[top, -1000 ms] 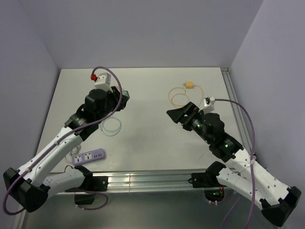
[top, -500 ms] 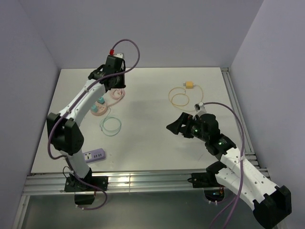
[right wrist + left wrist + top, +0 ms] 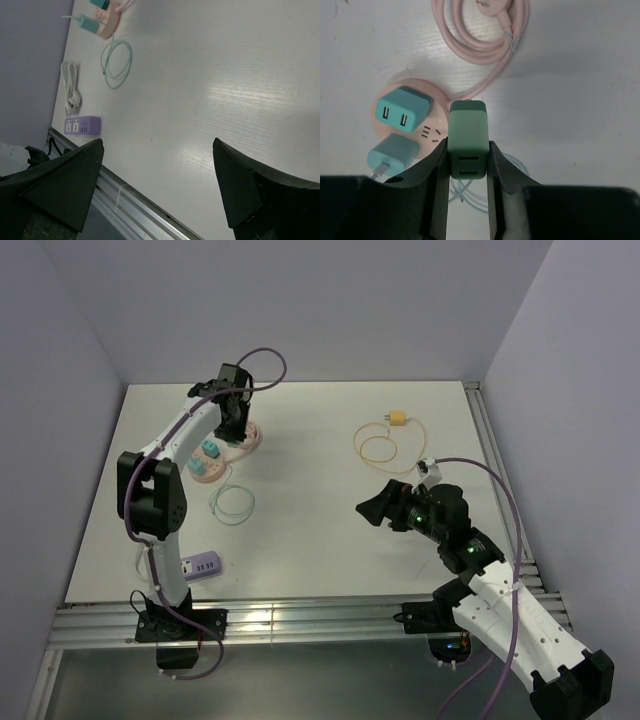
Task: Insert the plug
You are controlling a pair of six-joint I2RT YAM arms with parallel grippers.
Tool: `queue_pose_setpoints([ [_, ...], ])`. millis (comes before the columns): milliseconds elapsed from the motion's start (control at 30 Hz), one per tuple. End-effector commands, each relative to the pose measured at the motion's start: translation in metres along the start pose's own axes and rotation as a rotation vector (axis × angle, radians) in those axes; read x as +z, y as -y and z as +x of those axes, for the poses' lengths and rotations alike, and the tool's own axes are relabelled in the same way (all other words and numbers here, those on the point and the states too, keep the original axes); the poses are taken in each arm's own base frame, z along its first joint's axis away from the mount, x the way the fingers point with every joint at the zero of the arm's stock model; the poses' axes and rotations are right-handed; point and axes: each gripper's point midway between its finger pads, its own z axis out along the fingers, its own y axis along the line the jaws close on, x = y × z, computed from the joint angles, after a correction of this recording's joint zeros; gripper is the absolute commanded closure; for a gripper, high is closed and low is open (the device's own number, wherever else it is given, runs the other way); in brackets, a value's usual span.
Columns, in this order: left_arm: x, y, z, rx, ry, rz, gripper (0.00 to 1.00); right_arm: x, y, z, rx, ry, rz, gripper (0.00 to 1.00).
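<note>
My left gripper (image 3: 467, 150) is shut on a dark green plug block (image 3: 467, 125), whose two slots face the camera. It hangs just above the right edge of a round pink socket hub (image 3: 437, 127), beside the hub's free pin slots. Two teal adapters (image 3: 402, 112) sit in the hub. In the top view the left gripper (image 3: 235, 425) is at the back left over the pink hub (image 3: 200, 472); the green plug is hidden there. My right gripper (image 3: 375, 508) is open and empty above the table's right middle; it also shows in the right wrist view (image 3: 157, 142).
A pink cable coil (image 3: 485, 30) lies behind the hub. A teal cable coil (image 3: 232, 503) lies in front of it. A purple power strip (image 3: 195, 567) and a white cable (image 3: 71, 87) are near the front left edge. A yellow plug (image 3: 398, 419) with its cable loop (image 3: 378, 445) is at the back right.
My left arm has swung from the table's middle left out to the back left and come down over the pink hub. My right gripper has drawn back a little toward the near right.
</note>
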Motion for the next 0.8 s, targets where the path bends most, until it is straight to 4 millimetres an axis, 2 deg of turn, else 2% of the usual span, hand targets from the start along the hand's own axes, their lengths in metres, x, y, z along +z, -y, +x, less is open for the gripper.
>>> queue_pose_setpoints([
  [0, -0.031, 0.006, -0.005, 0.104, 0.062, 0.066, 1.0, 0.004, -0.001, 0.0, -0.009, -0.001, -0.023, 0.04],
  [167, -0.033, -0.005, 0.004, 0.137, 0.043, 0.08, 1.0, 0.006, 0.001, 0.006, -0.006, -0.022, -0.029, 0.04],
  [433, -0.031, -0.027, 0.013, 0.168, 0.04, -0.002, 1.0, -0.001, 0.003, -0.002, -0.047, 0.002, 0.003, 0.04],
  [767, -0.029, -0.034, 0.028, 0.182, -0.014, -0.024, 1.0, 0.0, 0.005, 0.003, -0.049, -0.015, -0.002, 0.04],
])
